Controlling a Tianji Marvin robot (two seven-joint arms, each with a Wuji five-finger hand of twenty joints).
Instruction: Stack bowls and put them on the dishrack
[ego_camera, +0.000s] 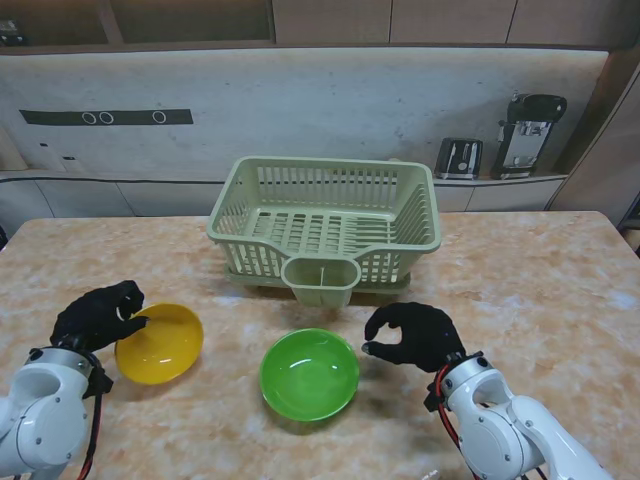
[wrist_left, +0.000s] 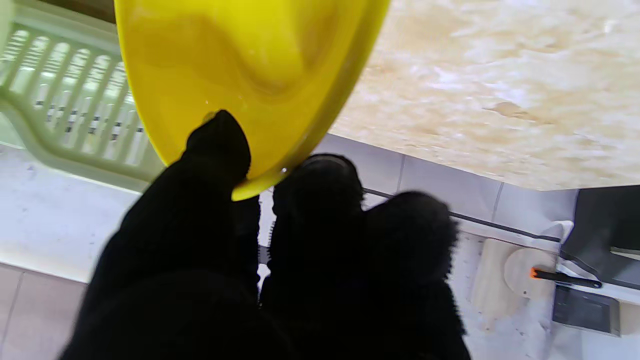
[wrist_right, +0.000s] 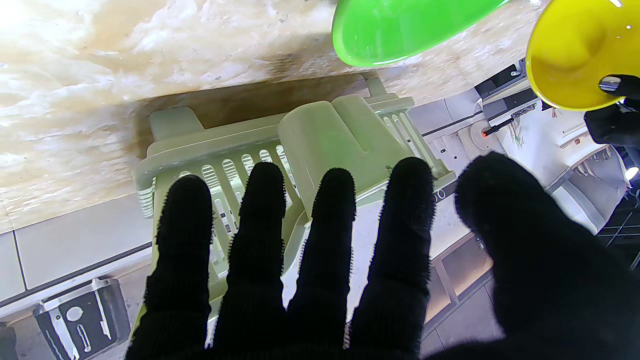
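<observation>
Stand view, inspected as found. My left hand (ego_camera: 97, 314), at the lower left of the frame, is closed in a pinch on the rim of the glossy yellow plastic bowl (ego_camera: 162, 343); the left wrist view confirms one black-gloved finger (wrist_left: 220, 145) inside the rim and others on the outside. Whether the bowl has left the marbled beige tabletop (ego_camera: 540, 290) I cannot tell; it looks tilted.

The glossy green plastic bowl (ego_camera: 310, 373) sits upright at lower centre of the frame, apart from the yellow one and untouched. My right hand (ego_camera: 412, 335), just right of it, holds nothing; its fingers are curled but apart, and the right wrist view shows them spread and clear of everything.

The pale green slatted plastic dishrack (ego_camera: 330, 225) stands at the centre of the frame, farther from me than both bowls, with nothing in it.

Assessment: the task is at an early stage. One bowl is gripped; stacking is not yet done and nothing has reached the dishrack. Remaining: nest the bowls, then carry the stack over.
</observation>
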